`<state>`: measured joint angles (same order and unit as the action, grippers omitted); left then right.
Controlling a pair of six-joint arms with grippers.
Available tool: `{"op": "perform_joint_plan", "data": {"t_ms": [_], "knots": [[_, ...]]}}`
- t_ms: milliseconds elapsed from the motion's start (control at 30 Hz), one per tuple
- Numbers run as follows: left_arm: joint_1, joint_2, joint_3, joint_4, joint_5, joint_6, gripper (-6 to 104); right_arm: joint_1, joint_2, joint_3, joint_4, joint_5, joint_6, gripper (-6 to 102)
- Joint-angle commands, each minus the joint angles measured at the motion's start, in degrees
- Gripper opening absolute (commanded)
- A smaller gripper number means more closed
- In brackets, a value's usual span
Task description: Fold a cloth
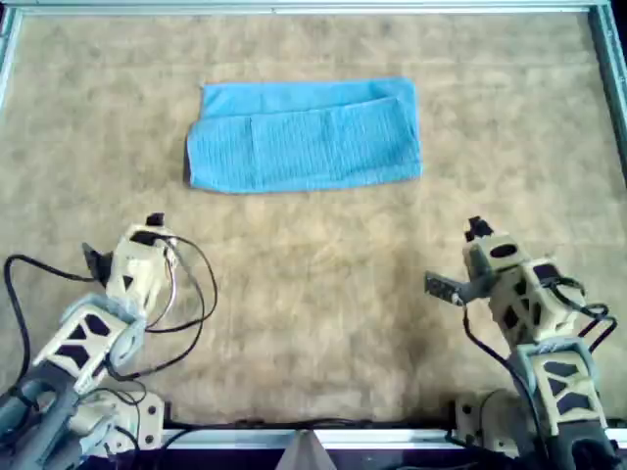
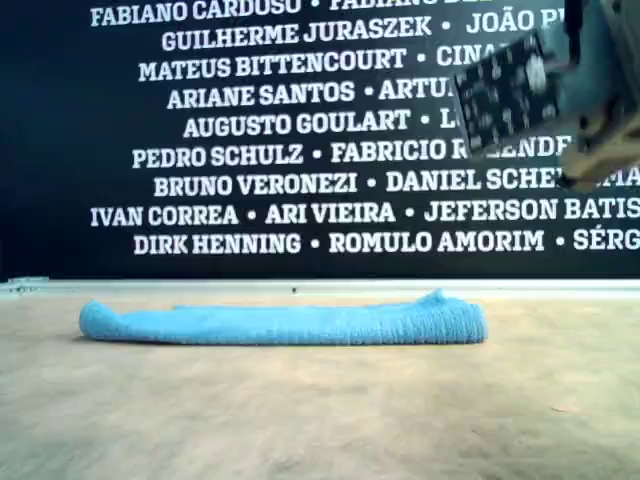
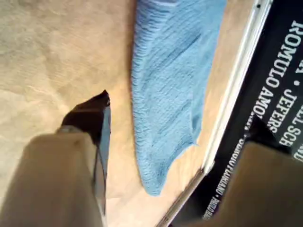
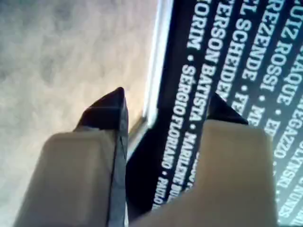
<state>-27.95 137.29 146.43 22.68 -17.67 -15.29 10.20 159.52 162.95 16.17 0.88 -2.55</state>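
The cloth [image 1: 306,137] is seen in the overhead view as a light blue rectangle lying flat on the tan, mottled surface [image 1: 313,294], in the far half of the surface and a little toward that view's left of centre. It is folded over on itself: a nearer flap covers most of it, and a narrower strip of the lower layer is left showing along the far edge. The flap's far edge is slightly uneven, stepping up toward the overhead view's right. A fine ribbed, terry-like texture is visible, and a faint vertical crease is seen in the flap's left part. In the exterior view the cloth [image 2: 285,322] is shown as a low, long mound, with a small peak raised near that view's right end. In the left wrist view the cloth [image 3: 173,90] is seen stretched beside the pale rail [image 3: 236,90] at the surface's edge, its rounded folded end and a thin hemmed corner visible.

Both arms are drawn back to the near side, well apart from the cloth. The left gripper [image 1: 154,223] is placed at the overhead view's lower left, and its fingers [image 3: 92,118] are spread wide with nothing between them. The right gripper [image 1: 477,230] is placed at the overhead view's lower right; its fingers [image 4: 109,113] are likewise parted and nothing is held. A dark wall printed with white names [image 2: 300,130] is seen behind the surface.
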Motion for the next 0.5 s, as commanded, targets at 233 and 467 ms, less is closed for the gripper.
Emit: {"op": "perform_joint_plan", "data": {"t_ms": [233,467], "knots": [[-0.8,1.4,16.3,-27.6,-0.1,1.6,100,-0.4,1.8,2.4,-4.6,-0.5,-0.18,69],[-1.0,0.2,13.5,-27.9,0.5,1.7,99,0.8,-4.1,-4.0,-3.8,-0.8,0.7,69]]}}
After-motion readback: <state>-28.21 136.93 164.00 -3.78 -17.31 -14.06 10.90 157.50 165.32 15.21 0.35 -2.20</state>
